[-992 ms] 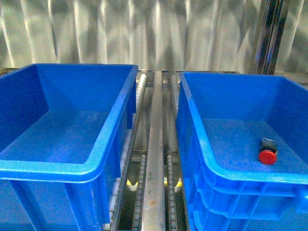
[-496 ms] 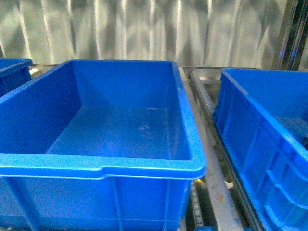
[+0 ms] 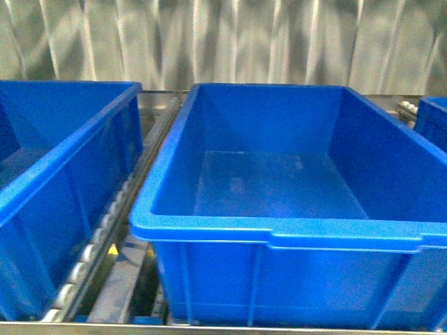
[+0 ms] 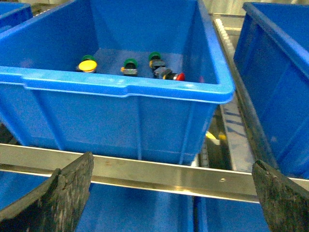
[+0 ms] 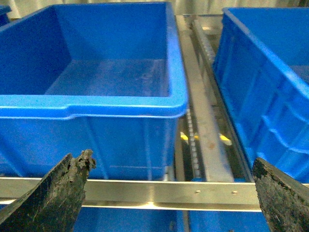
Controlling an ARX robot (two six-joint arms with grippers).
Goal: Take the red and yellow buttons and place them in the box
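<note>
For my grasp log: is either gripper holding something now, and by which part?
Nothing is held. The left gripper and the right gripper are open and empty; the red button and yellow button lie in a crate.

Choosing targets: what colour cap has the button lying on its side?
Red cap, clearest in the left wrist view.

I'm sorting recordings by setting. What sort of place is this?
Probably a factory or warehouse parts line: big blue crates sit on a roller conveyor, one holds industrial push-button switches, and a pale, pleated curtain hangs behind.
</note>
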